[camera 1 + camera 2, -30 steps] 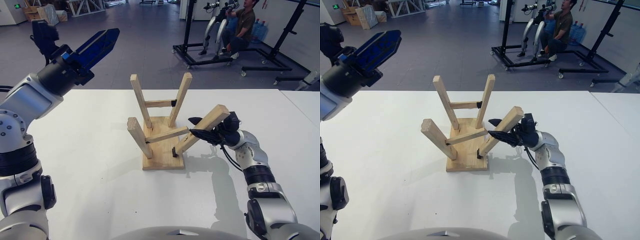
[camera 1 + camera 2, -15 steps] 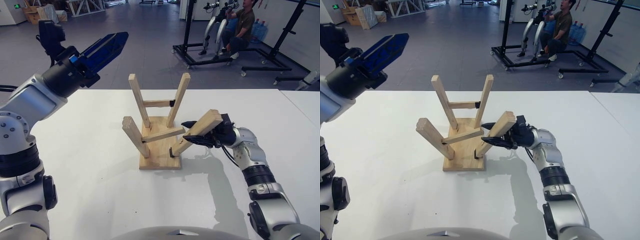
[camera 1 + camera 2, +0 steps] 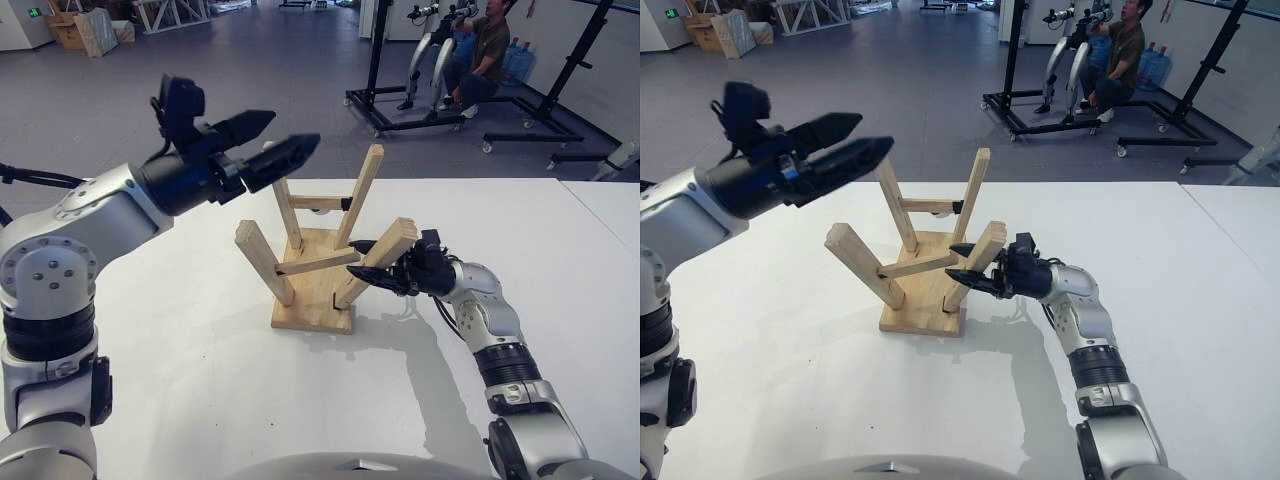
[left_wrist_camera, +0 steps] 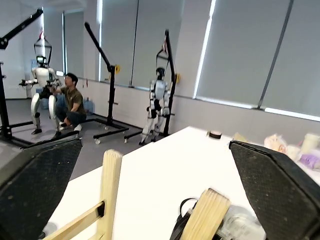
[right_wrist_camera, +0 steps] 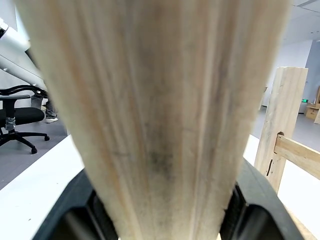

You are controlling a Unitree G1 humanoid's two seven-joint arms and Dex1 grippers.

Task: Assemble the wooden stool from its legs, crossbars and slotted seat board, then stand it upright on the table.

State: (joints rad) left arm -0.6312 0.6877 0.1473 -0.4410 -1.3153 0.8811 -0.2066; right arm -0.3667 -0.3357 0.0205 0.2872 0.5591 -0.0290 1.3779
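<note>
Stool [image 3: 300, 290]: you are looking at it sitting upside down near the middle of the table [image 3: 190, 380], somewhat nearer the far edge.
Seat board [image 3: 312, 316]: lying flat on the tabletop, showing pale bare wood.
Legs: all four are pointing up, their long axes splaying outward. A far crossbar [image 3: 318, 204] is tying the far pair; the near crossbar's right end is still free of the near-right leg.
Right gripper [image 3: 365, 263]: your fingers are pinching the near-right leg [image 3: 398, 238], which is leaning toward the right edge.
Left gripper [image 3: 291, 131]: hanging spread open in the air, higher than the stool.

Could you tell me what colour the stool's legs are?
The legs are pale unpainted wood, best seen in the right wrist view.
</note>
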